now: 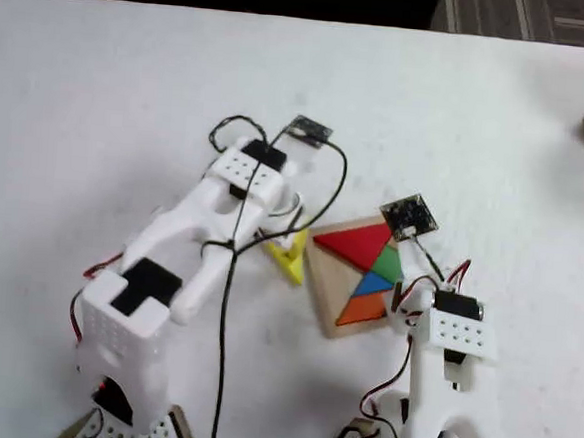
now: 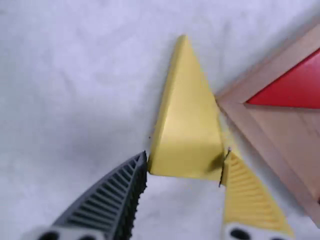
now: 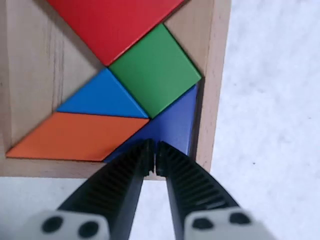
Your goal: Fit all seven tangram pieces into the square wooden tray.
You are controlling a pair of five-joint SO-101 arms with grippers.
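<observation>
Tray holds red triangle, green square, blue triangle, orange parallelogram, dark-blue piece. Right pincer, clenched, hangs over its near rim. Left pincer grasps yellow triangle on the table, just left.

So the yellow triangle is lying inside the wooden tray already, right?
Not quite. The yellow triangle isn't inside the wooden tray. It sits outside, just beside the tray's corner. The left wrist view shows it.
</observation>
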